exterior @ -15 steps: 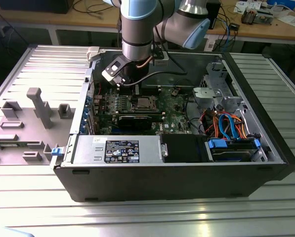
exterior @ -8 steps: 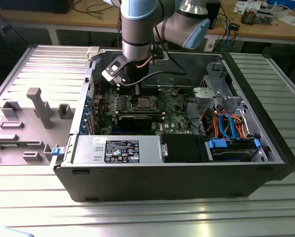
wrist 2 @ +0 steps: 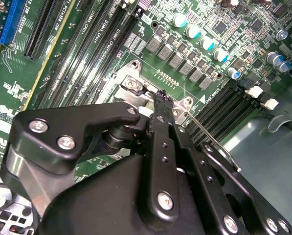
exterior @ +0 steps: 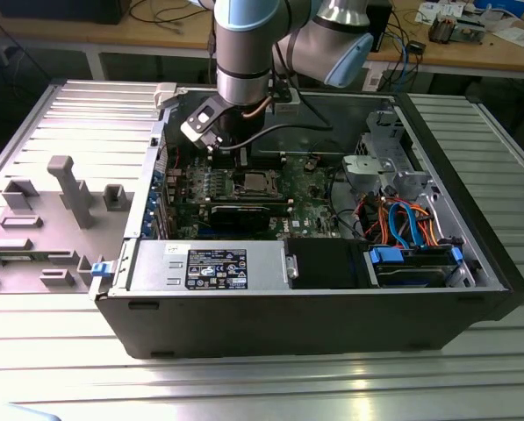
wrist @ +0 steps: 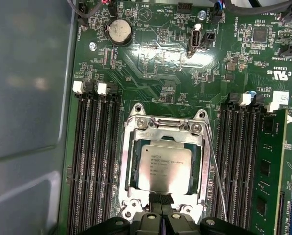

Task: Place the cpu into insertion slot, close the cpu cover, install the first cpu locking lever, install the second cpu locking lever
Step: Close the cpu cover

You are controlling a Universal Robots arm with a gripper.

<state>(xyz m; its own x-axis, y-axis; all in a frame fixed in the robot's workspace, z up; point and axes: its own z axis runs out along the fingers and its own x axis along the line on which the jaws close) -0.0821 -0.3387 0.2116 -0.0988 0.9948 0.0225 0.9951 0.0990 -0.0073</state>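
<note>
The cpu, a flat square chip with a dull silver top, lies in the insertion slot on the green board. The cpu cover, a thin silvery frame, lies down around the chip. A thin wire locking lever runs along one side of the socket, and its far end stands off the board in the second wrist view. My gripper is shut, its black fingertips together at the edge of the cover opposite the hinge. In the exterior view the gripper hangs just behind the socket.
Long black memory slots flank the socket on both sides, with a green memory card beyond one set. The open computer case holds a power supply box, drive cage and coloured cables. A grey fixture stands at the exterior view's left.
</note>
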